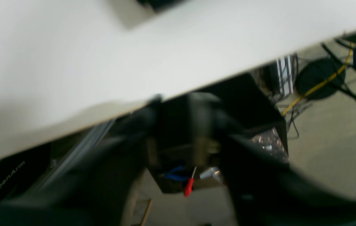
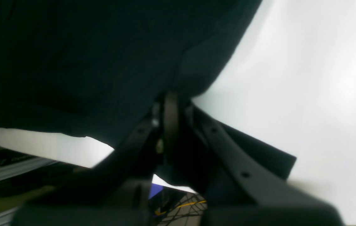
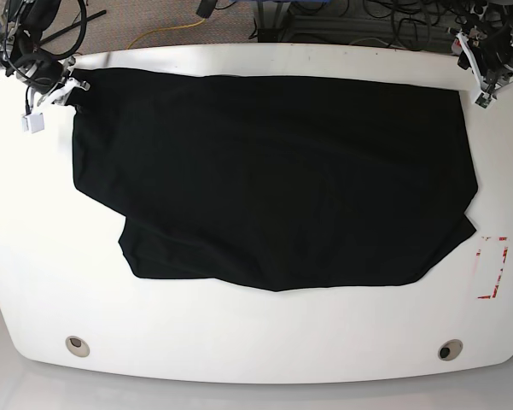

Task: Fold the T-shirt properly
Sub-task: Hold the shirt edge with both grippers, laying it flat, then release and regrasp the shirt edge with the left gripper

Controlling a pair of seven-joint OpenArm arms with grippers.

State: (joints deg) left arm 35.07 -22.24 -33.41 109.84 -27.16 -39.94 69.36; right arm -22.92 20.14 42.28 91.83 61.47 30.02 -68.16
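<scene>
Base view: the T-shirt (image 3: pixel 273 179) lies spread flat across the far half of the white table (image 3: pixel 239 342), a broad matte black sheet of soft fabric with one rounded sleeve lobe sagging toward the near edge. The table is smooth and glossy with rounded corners, two small round metal grommets (image 3: pixel 78 345) set near its front edge, and a red-marked rectangle (image 3: pixel 493 267) beside the shirt's lower corner.

Right wrist view: the right gripper (image 2: pixel 168 103) is clenched on the T-shirt, its dark slim fingers pinched together with a fold of finely knit black cloth between them. The rest of the shirt fans away beyond the fingertips, its thick rolled hem running off to one side, bare white tabletop to the other.

Left wrist view, blurred: the left gripper (image 1: pixel 178 106) sits right at the table's rounded rim, black fingers slightly parted; whether any cloth sits between them, I cannot tell. Below it, a red-handled screwdriver (image 1: pixel 189 185) lies in a dark box, and a yellow cable (image 1: pixel 319 84) trails across the floor.
</scene>
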